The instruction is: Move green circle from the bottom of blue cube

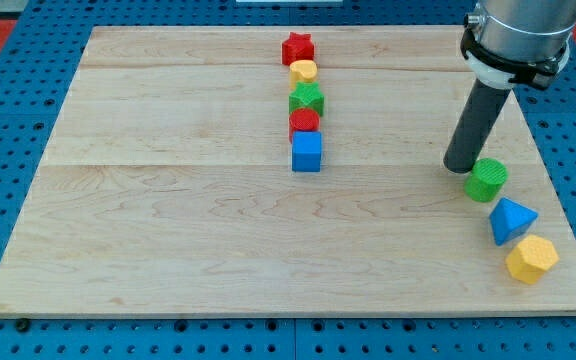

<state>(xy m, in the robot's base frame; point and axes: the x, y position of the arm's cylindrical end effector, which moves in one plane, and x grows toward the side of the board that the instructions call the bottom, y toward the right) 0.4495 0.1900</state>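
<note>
The green circle (pixel 486 180) lies near the board's right side, far to the right of the blue cube (pixel 307 152). My tip (pixel 460 168) rests just left of the green circle, touching or nearly touching it. The blue cube is the lowest block in a column at the top centre.
Above the blue cube stand a red circle (pixel 304 121), a green star (pixel 307 99), a yellow heart (pixel 304 71) and a red star (pixel 297 48). A blue triangle (pixel 511 219) and a yellow hexagon (pixel 532 259) lie just below the green circle. The wooden board (pixel 168 230) has its right edge close by.
</note>
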